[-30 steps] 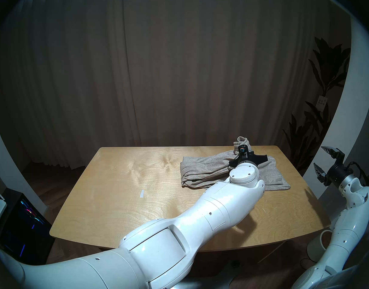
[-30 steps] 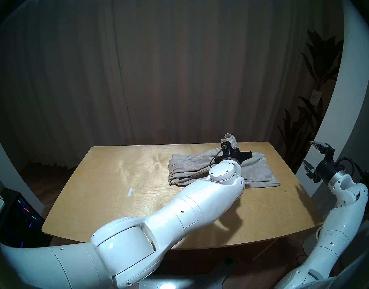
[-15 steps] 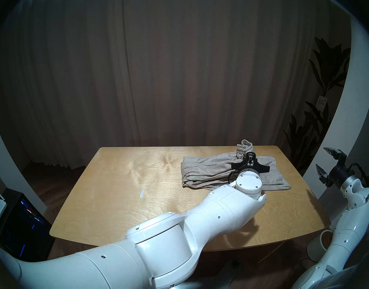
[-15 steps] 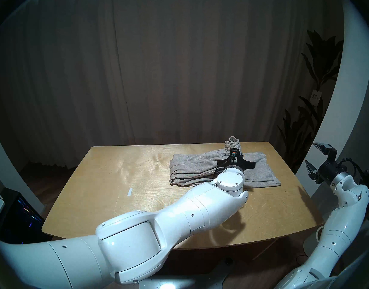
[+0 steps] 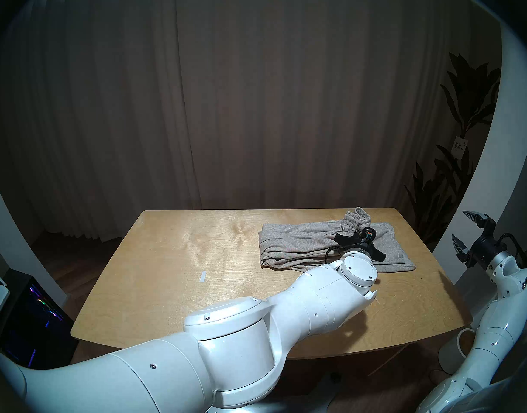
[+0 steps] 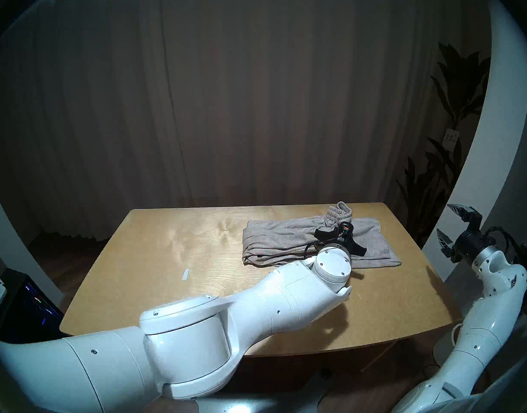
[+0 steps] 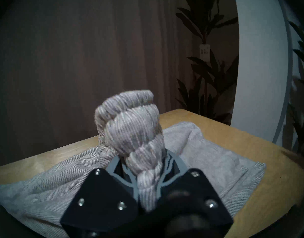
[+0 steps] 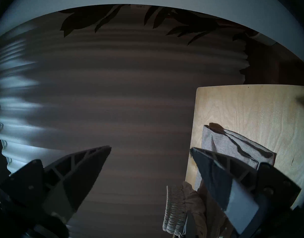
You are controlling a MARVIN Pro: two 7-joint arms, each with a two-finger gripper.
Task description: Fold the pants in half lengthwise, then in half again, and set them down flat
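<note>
**Waistband pinched, fold nearly laid**

The pants [image 5: 301, 248] lie bunched in layers on the far right part of the table [image 5: 166, 284], legs doubled over so the folded edge faces the middle. The left gripper [image 7: 148, 182] is clamped narrow on the gathered waistband [image 7: 130, 122], which stands up out of the jaws as a twisted roll — likely because the band was carried over as the last fold and not yet released. Holding it low above the fabric looks like a set-down in the making; the stack below it is already roughly rectangular.

The right gripper [image 5: 462, 233] is spread wide and empty, parked off the table's right edge — probably kept clear so the left arm can work.

Much is hidden. The left wrist and forearm cover the near middle of the pants in both head views, so I cannot tell how neatly the layers align there. The drawstring is not distinguishable. The right wrist view, turned on its side, shows only the gathered waistband and part of the folded cloth.
</note>
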